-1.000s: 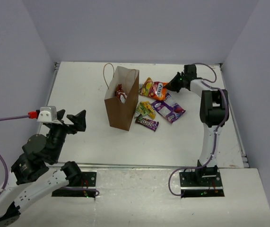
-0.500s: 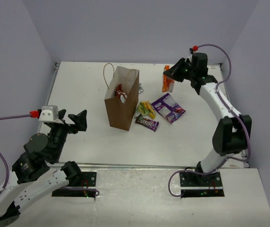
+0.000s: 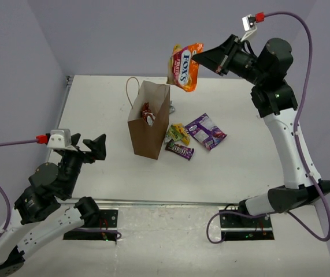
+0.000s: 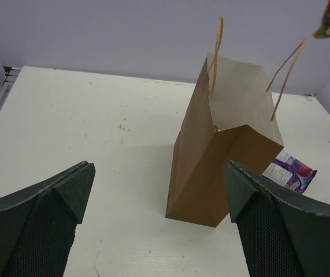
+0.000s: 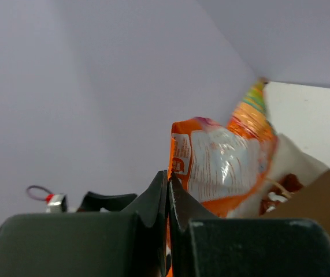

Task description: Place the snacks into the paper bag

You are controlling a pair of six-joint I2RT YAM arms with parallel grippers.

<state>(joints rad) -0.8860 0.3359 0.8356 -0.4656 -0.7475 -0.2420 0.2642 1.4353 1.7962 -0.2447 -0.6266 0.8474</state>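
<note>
The brown paper bag (image 3: 150,121) stands upright mid-table with a red packet (image 3: 147,112) inside; it also shows in the left wrist view (image 4: 222,156). My right gripper (image 3: 198,58) is shut on the edge of the orange-yellow packet (image 3: 185,66) and holds it high above and just right of the bag's mouth; the packet is in the middle of the right wrist view (image 5: 222,164). On the table right of the bag lie a yellow-green packet (image 3: 178,134), a dark brown candy (image 3: 180,150), a purple packet (image 3: 206,131) and a small silver wrapper (image 3: 171,107). My left gripper (image 3: 89,145) is open and empty, left of the bag.
The white table (image 3: 95,104) is walled by pale purple panels. A metal rail runs along its near edge (image 3: 182,203). The bag's loop handles (image 3: 132,92) stick up at its left and right sides.
My right gripper has lifted the orange-yellow packet off the table and carried it up and left to above the bag. The left arm has not moved.
</note>
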